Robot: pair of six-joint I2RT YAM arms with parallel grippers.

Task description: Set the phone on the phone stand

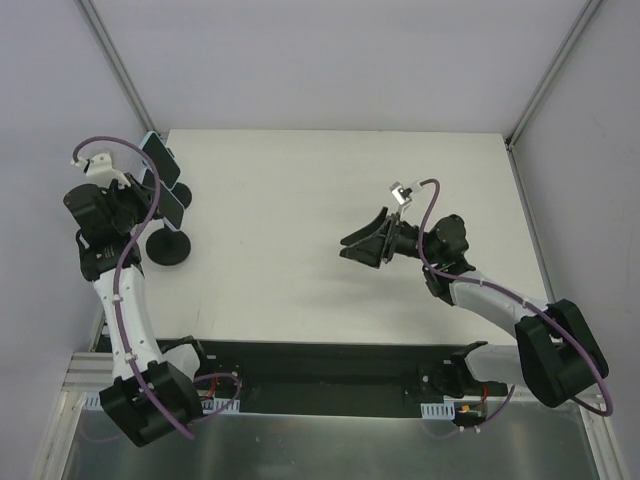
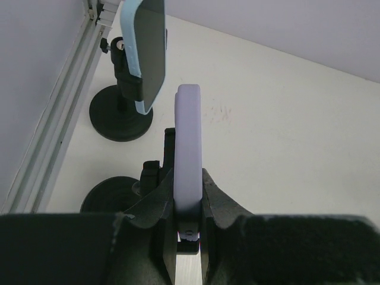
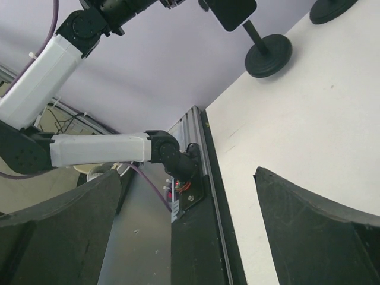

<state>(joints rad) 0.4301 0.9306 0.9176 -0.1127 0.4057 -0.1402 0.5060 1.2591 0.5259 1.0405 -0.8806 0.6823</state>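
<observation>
Left gripper: we see the left gripper (image 2: 189, 208) pressed onto the near end of the lavender-cased phone (image 2: 189, 136), which stands edge-on between the fingers.
Where the phone is: it is at the far left corner of the table (image 1: 400, 180), held above the round base of the near phone stand (image 1: 168, 247). We cannot tell if it already touches the cradle of this stand.
Right gripper: the right gripper (image 1: 362, 245) is spread wide and holds nothing. It is near the middle of the table, well apart from both stands.
Risk, neighbour: a second stand (image 2: 122, 113) with a light blue-cased phone (image 2: 145, 47) is just beside the held phone. We judge that a small swing to the far side can knock it.
Risk, tipping: the near stand is a thin post on a small base. A sideways push while seating the phone can slide or tip it.
Risk, slipping: only a narrow strip of the phone is pinched, so it can turn in the fingers when it meets the cradle.
Risk, release: if the fingers part before the phone is seated, it can drop onto the table.
Edges: the left table edge and the aluminium rail (image 2: 53, 136) run just beside both bases, and the wall (image 1: 60, 80) is close behind. There is little room to the left and to the far side.
Open room: the free space lies to the right, toward the middle of the table, but we think a retreat should go back to the left, away from the phone.
</observation>
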